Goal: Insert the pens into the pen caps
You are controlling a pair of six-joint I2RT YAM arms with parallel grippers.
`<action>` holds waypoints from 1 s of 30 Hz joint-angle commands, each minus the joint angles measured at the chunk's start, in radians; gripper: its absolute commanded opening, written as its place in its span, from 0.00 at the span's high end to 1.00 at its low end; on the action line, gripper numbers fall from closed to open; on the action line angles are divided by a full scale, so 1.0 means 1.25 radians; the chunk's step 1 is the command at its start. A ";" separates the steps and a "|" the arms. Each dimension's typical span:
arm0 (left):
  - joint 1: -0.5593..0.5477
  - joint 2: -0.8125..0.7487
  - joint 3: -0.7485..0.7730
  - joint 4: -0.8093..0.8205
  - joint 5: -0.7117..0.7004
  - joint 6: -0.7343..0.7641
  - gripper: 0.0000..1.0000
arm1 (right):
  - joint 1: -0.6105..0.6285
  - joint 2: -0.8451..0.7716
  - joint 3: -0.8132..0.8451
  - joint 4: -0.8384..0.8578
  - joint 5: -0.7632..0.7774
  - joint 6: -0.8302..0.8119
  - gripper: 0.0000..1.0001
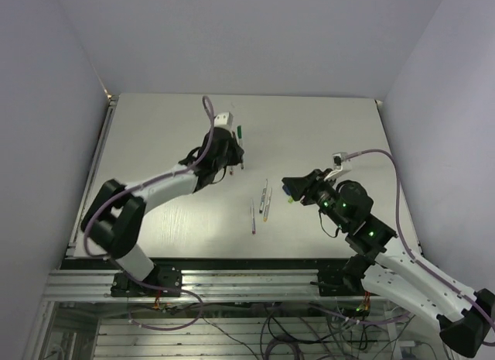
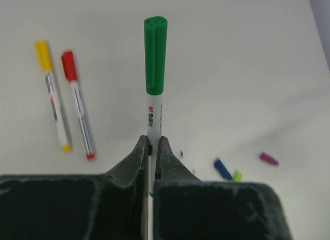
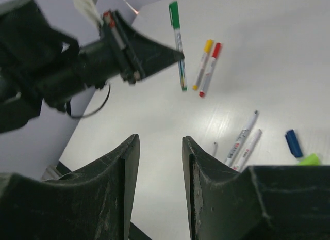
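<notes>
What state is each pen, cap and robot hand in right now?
Left gripper: jaws shut on the green pen.
Right gripper: jaws open, empty.
Green pen: capped, held by its barrel.
Yellow pen: capped, lying flat.
Red pen: capped, lying beside it.
Two other pens: uncapped, lying side by side.
Blue cap: loose.
Light green cap: loose.
Magenta cap: loose.

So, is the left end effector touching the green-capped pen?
Touching. In the left wrist view the left end effector pinches the white barrel of the green-capped pen from both sides, no gap showing.
</notes>
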 commanded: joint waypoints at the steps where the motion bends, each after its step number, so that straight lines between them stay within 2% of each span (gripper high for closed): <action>1: 0.048 0.135 0.153 -0.090 0.060 0.035 0.93 | 0.003 -0.050 -0.005 -0.102 0.071 0.010 0.62; 10: 0.079 0.364 0.353 -0.218 0.077 0.047 0.93 | 0.003 -0.097 -0.011 -0.152 0.097 0.025 0.62; 21: 0.098 0.461 0.424 -0.264 0.055 0.005 0.92 | 0.002 -0.092 -0.032 -0.149 0.091 0.039 0.62; 25: 0.102 0.481 0.443 -0.287 0.041 -0.013 0.86 | 0.003 -0.092 -0.038 -0.152 0.089 0.040 0.62; 30: 0.102 0.487 0.449 -0.304 0.030 -0.029 0.72 | 0.002 -0.099 -0.044 -0.154 0.090 0.040 0.62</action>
